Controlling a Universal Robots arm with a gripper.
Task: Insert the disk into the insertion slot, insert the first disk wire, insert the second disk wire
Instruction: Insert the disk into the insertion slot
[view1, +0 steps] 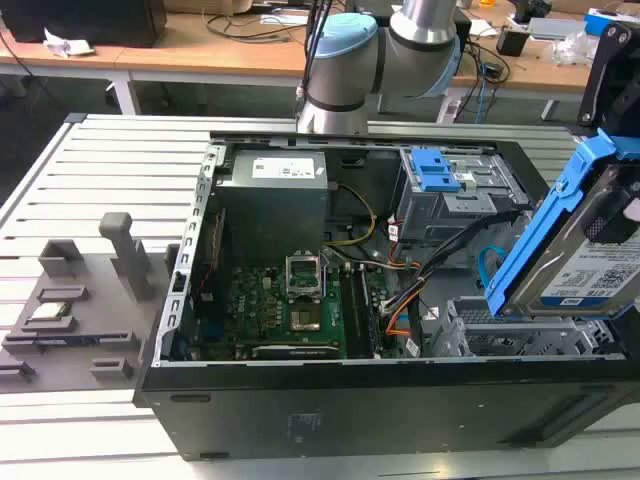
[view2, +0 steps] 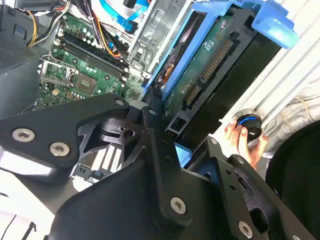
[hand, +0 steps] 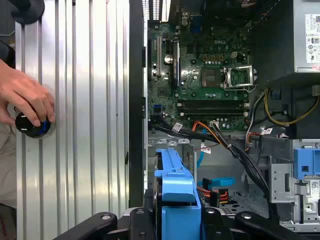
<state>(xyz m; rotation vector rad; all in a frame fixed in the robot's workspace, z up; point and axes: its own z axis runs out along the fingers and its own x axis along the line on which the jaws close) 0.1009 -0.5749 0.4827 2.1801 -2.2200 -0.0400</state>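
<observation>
Over the slatted metal table (view1: 110, 150), near cluttered wooden benches (view1: 180, 55), the tool (hand: 176, 221) grips the disk (view1: 590, 255).

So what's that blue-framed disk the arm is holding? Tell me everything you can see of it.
The disk is a flat silver metal drive with a white printed label, clipped in a bright blue plastic carrier. Its underside shows a green circuit board with a connector row. The gripper clamps it, tilted steeply, above the perforated silver slot at the exterior view's right. Whether it touches the slot is unclear.
</observation>
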